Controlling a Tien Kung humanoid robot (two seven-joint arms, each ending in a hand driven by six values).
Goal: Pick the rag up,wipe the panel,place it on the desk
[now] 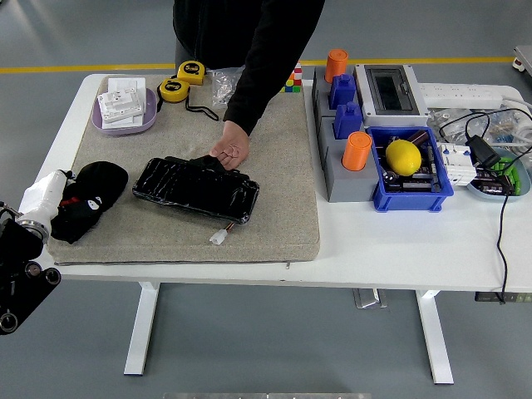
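Observation:
A glossy black panel (196, 189) lies on the grey mat (274, 208), with a small white connector (219, 237) at its front edge. A person's hand (229, 151) rests on the panel's far edge, holding it down. My left arm comes in at the lower left with a white wrist (43, 196). My left hand (81, 204) sits on the mat's left end, left of the panel and apart from it. It is closed around a dark, bunched rag (103, 176). Hand and rag are hard to tell apart. My right arm is out of view.
A purple tray (148, 118) of white parts and two yellow tape measures (181, 81) sit at the back left. To the right stand grey blocks with blue and orange pieces (357, 150), a blue bin holding a yellow ball (403, 157), an electrical box (388, 90) and cables (501, 208).

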